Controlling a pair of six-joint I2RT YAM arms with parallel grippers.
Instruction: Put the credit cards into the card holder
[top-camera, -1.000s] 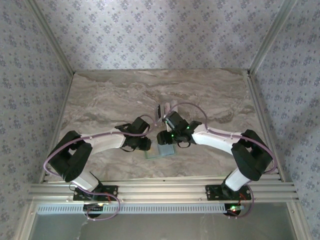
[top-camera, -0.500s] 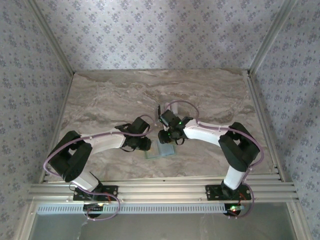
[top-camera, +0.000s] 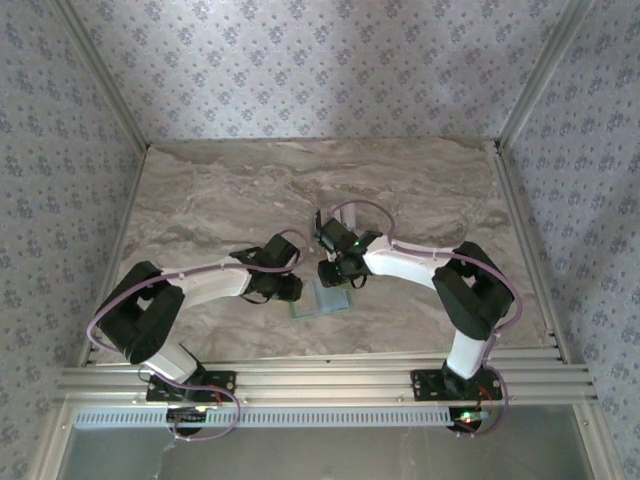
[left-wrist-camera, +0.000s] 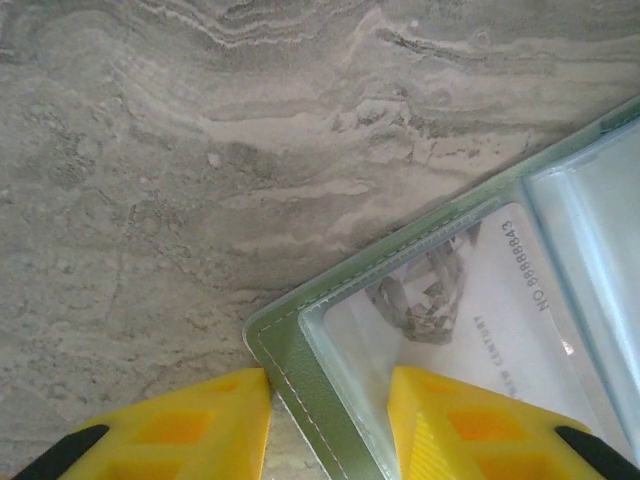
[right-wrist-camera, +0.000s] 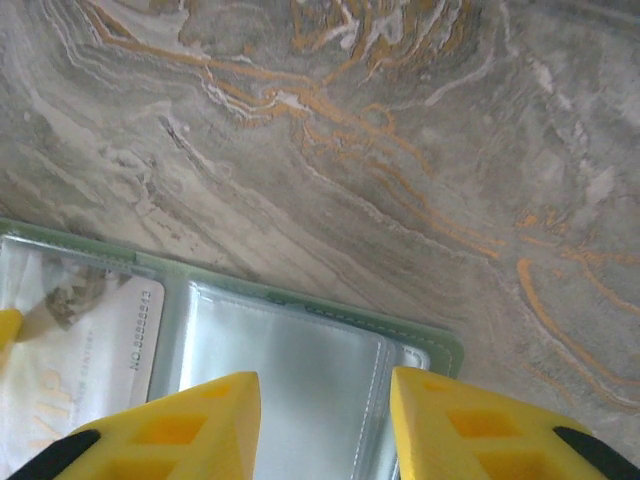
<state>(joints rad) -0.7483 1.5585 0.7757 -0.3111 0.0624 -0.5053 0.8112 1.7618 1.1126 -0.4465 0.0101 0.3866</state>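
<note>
The card holder (top-camera: 323, 302) lies open on the marble, pale green with clear pockets, between both arms. In the left wrist view its near corner (left-wrist-camera: 300, 375) sits between my left gripper's (left-wrist-camera: 328, 400) parted yellow fingers. One finger is at the green edge and the other over a pocket holding a white numbered card (left-wrist-camera: 480, 320). My right gripper (right-wrist-camera: 325, 400) hovers open over the holder's other half (right-wrist-camera: 290, 370), a shiny silvery pocket, with nothing gripped. The white card (right-wrist-camera: 90, 350) shows at that view's left. A small pale and dark thing (top-camera: 321, 222), possibly cards, lies beyond the right wrist.
Marble tabletop (top-camera: 220, 200) with aluminium rails along the sides and front, and patterned walls around it. Both wrists (top-camera: 290, 288) (top-camera: 335, 272) crowd close together over the holder. Open marble stretches behind and to both sides.
The right arm's elbow has swung inward and its gripper has shifted slightly left over the holder, with the fingers drawing closer together. The left arm has stayed still.
</note>
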